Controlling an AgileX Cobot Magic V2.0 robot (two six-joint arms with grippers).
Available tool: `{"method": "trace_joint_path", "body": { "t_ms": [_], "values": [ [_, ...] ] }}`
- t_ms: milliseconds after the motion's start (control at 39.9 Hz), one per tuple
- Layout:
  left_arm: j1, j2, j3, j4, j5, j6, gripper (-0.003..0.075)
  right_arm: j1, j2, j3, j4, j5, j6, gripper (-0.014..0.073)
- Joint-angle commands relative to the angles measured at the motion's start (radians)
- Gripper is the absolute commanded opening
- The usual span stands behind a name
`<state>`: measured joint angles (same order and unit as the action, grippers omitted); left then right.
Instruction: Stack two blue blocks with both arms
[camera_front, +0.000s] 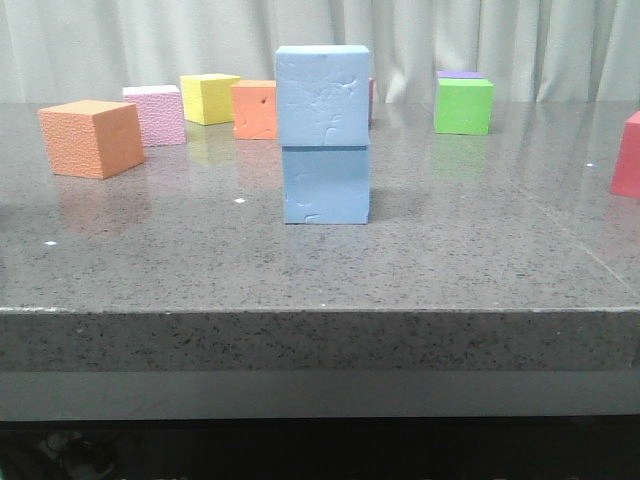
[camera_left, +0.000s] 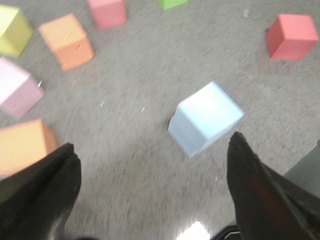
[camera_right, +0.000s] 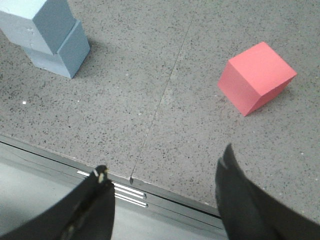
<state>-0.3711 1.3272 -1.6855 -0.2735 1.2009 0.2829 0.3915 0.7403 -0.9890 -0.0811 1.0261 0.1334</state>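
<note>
Two sky-blue blocks stand stacked in the middle of the table, the upper blue block (camera_front: 322, 95) resting squarely on the lower blue block (camera_front: 326, 185). Neither arm shows in the front view. In the blurred left wrist view the stack (camera_left: 205, 117) appears from above, just beyond my left gripper (camera_left: 152, 160), which is open and holds nothing. The right wrist view has the stack (camera_right: 45, 35) far off to one side. My right gripper (camera_right: 165, 162) hangs open and empty over the table's front edge.
An orange cube (camera_front: 92, 138), a pale pink-lilac cube (camera_front: 156, 114), a yellow cube (camera_front: 209, 98) and a second orange cube (camera_front: 255, 109) stand at the back left. A green cube (camera_front: 464, 105) stands in front of a purple block (camera_front: 460, 74). A red cube (camera_right: 257, 77) sits near the right gripper.
</note>
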Motion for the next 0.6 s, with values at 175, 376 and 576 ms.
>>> {"method": "trace_joint_path", "body": {
  "t_ms": [175, 376, 576],
  "values": [
    [0.069, -0.351, 0.397, 0.039, -0.125, -0.073, 0.058, -0.005, -0.004, -0.025, -0.049, -0.026, -0.002, 0.0454],
    [0.085, -0.55, 0.627, 0.193, -0.166, -0.233, 0.058, -0.005, -0.025, -0.025, -0.125, 0.028, 0.072, 0.0454],
    [0.085, -0.686, 0.756, 0.265, -0.169, -0.32, 0.058, -0.005, -0.162, 0.035, -0.128, 0.068, 0.123, 0.0454]
  ]
}}
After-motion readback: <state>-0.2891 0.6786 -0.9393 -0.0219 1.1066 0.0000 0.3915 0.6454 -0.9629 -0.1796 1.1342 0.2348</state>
